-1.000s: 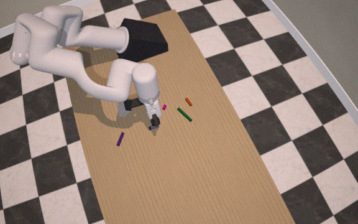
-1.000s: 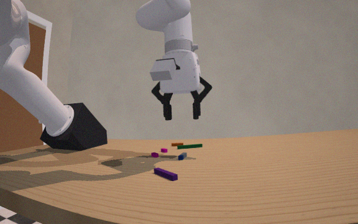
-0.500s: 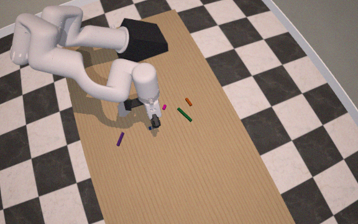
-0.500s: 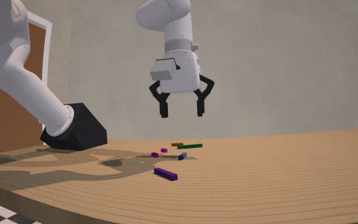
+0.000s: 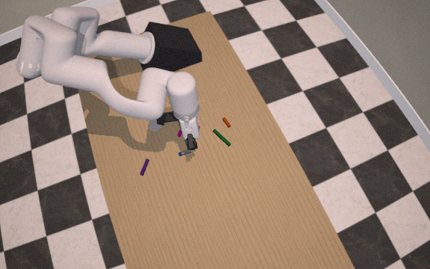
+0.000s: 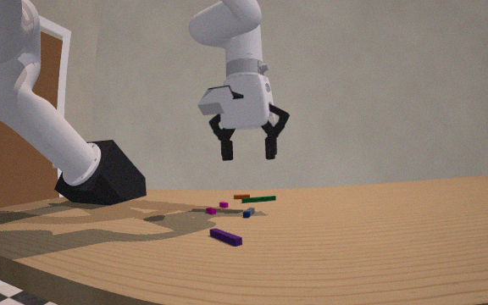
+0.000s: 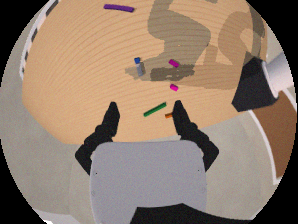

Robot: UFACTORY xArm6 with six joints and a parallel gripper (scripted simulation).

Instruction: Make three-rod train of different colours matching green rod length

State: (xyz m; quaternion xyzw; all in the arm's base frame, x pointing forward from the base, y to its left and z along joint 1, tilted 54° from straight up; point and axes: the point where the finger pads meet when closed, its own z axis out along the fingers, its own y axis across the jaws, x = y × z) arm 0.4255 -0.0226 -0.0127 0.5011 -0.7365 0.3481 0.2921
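My gripper [image 5: 191, 143] [image 6: 248, 154] [image 7: 145, 107] is open and empty, high above the wooden table. Below it a short blue rod [image 5: 181, 153] [image 6: 246, 214] [image 7: 137, 60] lies end to end with a grey rod [image 5: 187, 152] [image 6: 251, 210] [image 7: 139, 70]. The green rod [image 5: 221, 137] [image 6: 258, 199] [image 7: 154, 110] lies to the right, with the orange rod [image 5: 226, 122] [image 6: 241, 196] [image 7: 169, 115] just beyond it. Two magenta rods [image 5: 179, 133] [image 6: 211, 210] [image 7: 173, 63] lie near the arm, the second one [image 5: 198, 127] [image 6: 224, 204] [image 7: 174, 87] partly hidden by the wrist in the top view. The purple rod [image 5: 144, 167] [image 6: 225, 237] [image 7: 119, 8] lies apart to the left.
The black robot base [image 5: 174, 45] [image 6: 108, 174] stands at the table's far end. The wooden table top [image 5: 219, 209] [image 6: 354, 237] stretches long toward the near side, over a checkered floor [image 5: 349, 112].
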